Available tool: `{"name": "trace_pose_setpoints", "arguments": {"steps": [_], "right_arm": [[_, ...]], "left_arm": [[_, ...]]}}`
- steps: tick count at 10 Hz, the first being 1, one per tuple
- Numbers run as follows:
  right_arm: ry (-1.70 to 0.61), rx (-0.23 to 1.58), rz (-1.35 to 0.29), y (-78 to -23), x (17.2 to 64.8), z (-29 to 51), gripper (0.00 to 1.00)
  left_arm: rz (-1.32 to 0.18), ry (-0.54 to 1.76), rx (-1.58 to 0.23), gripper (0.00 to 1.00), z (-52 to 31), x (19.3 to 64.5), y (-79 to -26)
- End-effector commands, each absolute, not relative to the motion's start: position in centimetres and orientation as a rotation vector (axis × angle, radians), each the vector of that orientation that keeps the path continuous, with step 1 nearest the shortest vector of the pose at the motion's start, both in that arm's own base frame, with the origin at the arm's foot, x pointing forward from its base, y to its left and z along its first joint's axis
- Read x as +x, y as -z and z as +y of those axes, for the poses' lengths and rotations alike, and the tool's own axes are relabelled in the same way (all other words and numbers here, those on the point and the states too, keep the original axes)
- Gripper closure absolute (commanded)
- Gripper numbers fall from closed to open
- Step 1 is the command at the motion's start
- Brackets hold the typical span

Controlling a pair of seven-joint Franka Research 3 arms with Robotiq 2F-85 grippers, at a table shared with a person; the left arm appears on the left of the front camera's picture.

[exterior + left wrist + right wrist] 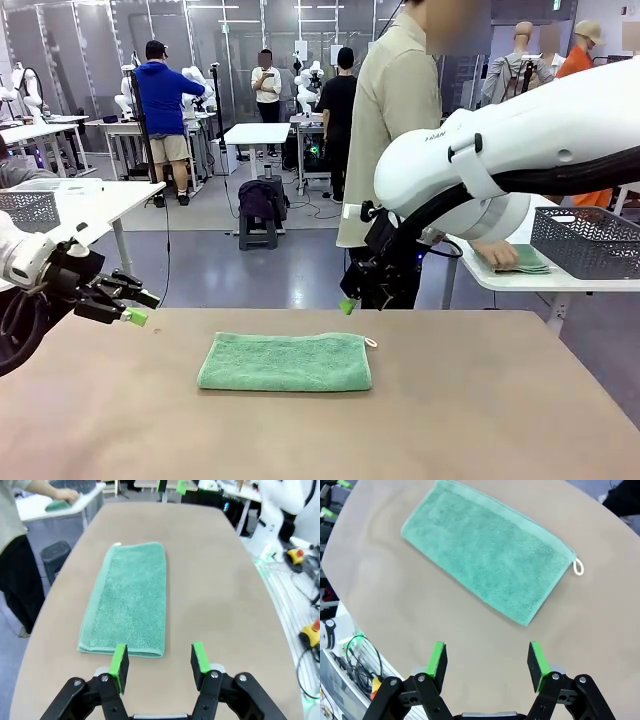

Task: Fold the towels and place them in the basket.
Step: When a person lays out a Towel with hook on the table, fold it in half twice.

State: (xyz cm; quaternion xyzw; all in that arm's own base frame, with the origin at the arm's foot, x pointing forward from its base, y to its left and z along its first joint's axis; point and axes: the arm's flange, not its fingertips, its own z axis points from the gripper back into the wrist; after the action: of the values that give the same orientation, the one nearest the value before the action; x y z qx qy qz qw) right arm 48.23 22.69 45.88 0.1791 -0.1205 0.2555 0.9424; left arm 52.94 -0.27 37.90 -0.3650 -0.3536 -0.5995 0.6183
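Sea-green rectangular terry towel [285,362] lies flat mid-tabletop [450,420]. Looks light, limp, grippy pile, so probably best pinched at short-edge corners, through all layers. Left hand [160,662] and right hand [487,660] both open, empty, one off each end.

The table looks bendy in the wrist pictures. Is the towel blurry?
Left wrist view: the wide lens bows the edges of the tan table, but the sea-green terry towel looks sharp. Right wrist view: same bending, and the white loop is crisp. Front view: even light, hardly any shadow.

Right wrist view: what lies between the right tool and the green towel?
Bare table lies between the right tool and the green towel; the right wrist view shows it.
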Motion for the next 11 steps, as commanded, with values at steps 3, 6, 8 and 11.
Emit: {"name": "trace_pose_setpoints", "arguments": {"steps": [3,6,8,11], "right_arm": [[-0.239,0.310,-0.255,-41.4,49.9,23.8,0.19],[-0.109,0.298,-0.219,-37.6,51.4,23.9,0.19],[-0.071,0.289,-0.192,-35.4,52.0,24.1,0.19],[0.004,0.278,-0.158,-33.1,53.2,24.5,0.19]], "left_arm": [[-0.814,1.376,-0.838,0.35,-0.1,52.7,-37.9],[-0.814,1.376,-0.838,0.35,-0.1,52.7,-37.9],[-0.814,1.376,-0.838,0.35,-0.1,52.7,-37.9],[-0.814,1.376,-0.838,0.35,-0.1,52.7,-37.9]]}}
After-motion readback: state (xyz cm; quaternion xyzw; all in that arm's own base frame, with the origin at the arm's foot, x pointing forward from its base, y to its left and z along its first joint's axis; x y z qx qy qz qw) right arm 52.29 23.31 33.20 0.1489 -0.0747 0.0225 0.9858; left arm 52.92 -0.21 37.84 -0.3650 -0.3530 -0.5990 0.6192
